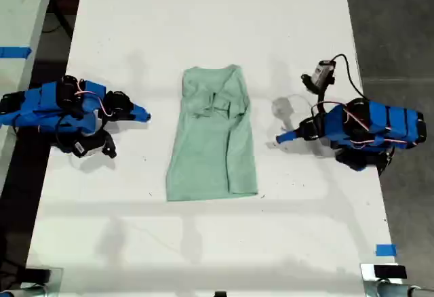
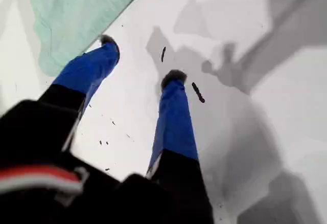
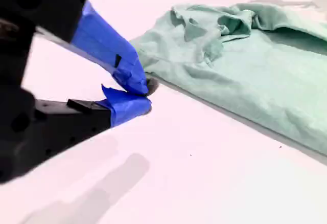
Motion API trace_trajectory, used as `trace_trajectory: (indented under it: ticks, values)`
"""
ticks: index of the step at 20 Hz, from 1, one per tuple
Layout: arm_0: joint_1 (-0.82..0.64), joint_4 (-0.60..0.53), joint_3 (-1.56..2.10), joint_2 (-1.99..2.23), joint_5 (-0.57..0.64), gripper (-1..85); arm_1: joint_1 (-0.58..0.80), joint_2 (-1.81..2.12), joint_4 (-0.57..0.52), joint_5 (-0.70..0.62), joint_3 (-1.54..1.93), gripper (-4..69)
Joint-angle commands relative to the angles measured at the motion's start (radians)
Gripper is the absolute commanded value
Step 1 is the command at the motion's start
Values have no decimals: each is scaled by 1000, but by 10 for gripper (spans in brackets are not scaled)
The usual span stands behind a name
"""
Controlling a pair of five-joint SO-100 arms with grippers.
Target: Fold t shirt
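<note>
The pale mint-green t shirt (image 1: 211,141) lies as a long, narrow rectangle in the middle of the white table (image 1: 203,12), with wrinkled folds at its far end. My first gripper (image 1: 281,137) rests low at the exterior view's right, a little off the shirt's edge. It stands open (image 2: 142,59) with nothing between the fingers, and a corner of the shirt (image 2: 76,9) lies beyond them. My second gripper (image 1: 144,115) lies at the exterior view's left, apart from the shirt. Its jaws are shut (image 3: 145,93) on nothing, with the shirt's (image 3: 245,70) edge just past the tips.
Small dark specks (image 2: 198,93) dot the table near my first gripper. Blue tape (image 1: 385,249) marks the near corner at the exterior view's right. Dark floor (image 1: 400,19) runs along the table's edge on that side. A second pale surface with blue tape (image 1: 13,51) stands at the exterior view's left.
</note>
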Motion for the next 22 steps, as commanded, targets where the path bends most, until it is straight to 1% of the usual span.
trace_trajectory:
  ticks: [1, 3, 4, 5, 6, 8, 12, 14, 15, 17, 18, 19, 20, 22]
  values:
    - [87, -26, -571, -727, -29, 0, -23, 3, 3, 3, -31, 195]
    - [77, -12, -448, -560, -37, 0, -23, 5, 2, -2, -28, 195]
    - [71, 8, -379, -449, -38, 0, -23, 5, 2, -2, -28, 195]
    - [63, 51, -330, -360, -43, 0, -26, 5, 2, -2, -28, 195]
    - [69, 44, -310, -330, -40, 0, -28, 5, 2, 0, -26, 195]
    - [75, 37, -396, -506, -40, 0, -26, 5, 0, -2, -26, 195]
    - [176, -6, -730, -933, -35, 0, -23, 5, 0, -3, -32, 195]
    - [244, -6, -891, -1074, 14, 0, -31, 5, 3, 0, -32, 195]
    - [287, 25, -1000, -1161, 38, 10, -32, 6, 5, 2, -32, 195]
    - [360, 107, -1204, -1319, 43, 151, -34, 9, 5, 0, -31, 195]
    - [391, 106, -1262, -1367, 43, 194, -32, 9, 3, -2, -31, 195]
    - [420, 100, -1316, -1411, 38, 206, -32, 9, 3, -2, -31, 195]
    - [442, 109, -1351, -1450, 8, 199, -32, 11, 3, -3, -32, 195]
    - [477, 61, -1336, -1499, -48, 200, -34, 12, 3, -3, -32, 195]
